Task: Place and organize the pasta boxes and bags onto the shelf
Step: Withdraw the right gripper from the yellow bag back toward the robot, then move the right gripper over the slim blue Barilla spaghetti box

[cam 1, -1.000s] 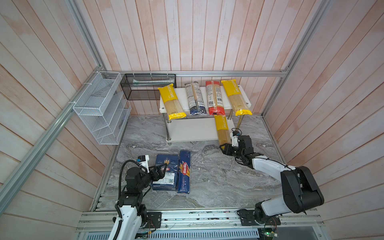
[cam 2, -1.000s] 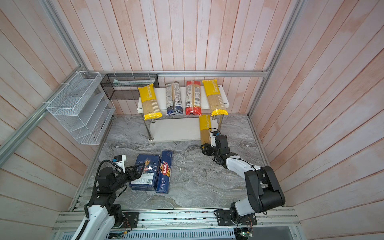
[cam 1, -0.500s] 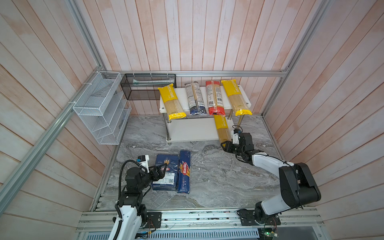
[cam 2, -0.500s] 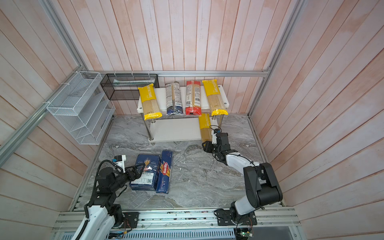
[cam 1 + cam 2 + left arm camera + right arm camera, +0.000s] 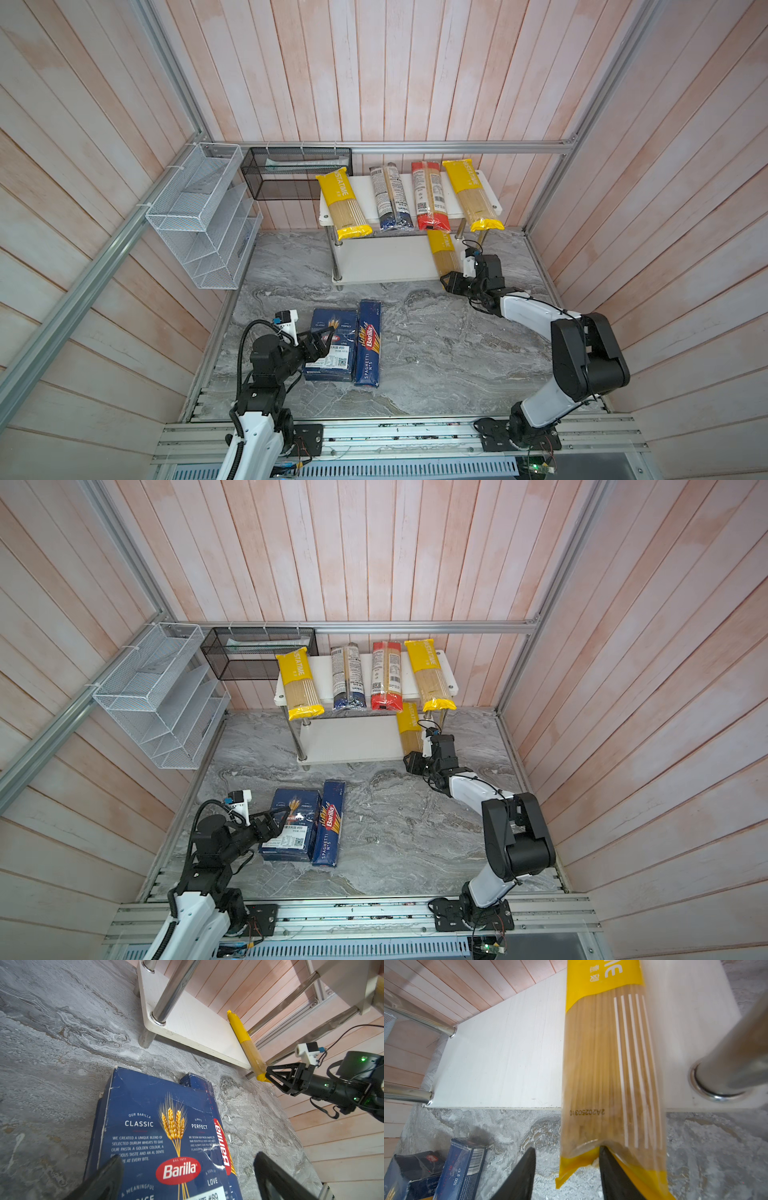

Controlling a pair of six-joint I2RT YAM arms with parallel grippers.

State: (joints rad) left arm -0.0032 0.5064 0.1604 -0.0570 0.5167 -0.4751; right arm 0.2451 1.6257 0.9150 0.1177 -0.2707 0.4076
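right wrist view gives the closest look: a yellow bag (image 5: 608,1064) lies lengthwise on the lower board of the shelf (image 5: 508,1059), beside a chrome post (image 5: 726,1072), its near end poking out past the board's front edge. the right gripper (image 5: 566,1148) has its jaws parted. one finger (image 5: 609,1172) sits against the bag's yellow end seam, the other stands clear with bare tabletop (image 5: 508,1130) between it and the bag, so nothing is clamped.

left wrist view shows this from the side – the yellow bag (image 5: 247,1047) flat on the lower board, the right gripper (image 5: 268,1073) at its outer tip.

both top views add what neither wrist camera catches: four more bags side by side on the shelf's (image 5: 382,259) upper board, overhanging its front edge – a second yellow bag (image 5: 345,203), a dark blue bag (image 5: 392,199), a red bag (image 5: 430,197) and a third yellow bag (image 5: 471,195). in front of the shelf, well apart from it, the wide box (image 5: 332,349) and the narrow box (image 5: 369,343) lie flat, long sides touching. the left gripper (image 5: 326,336) is spread wide over the wide box; whether it touches the box cannot be told.
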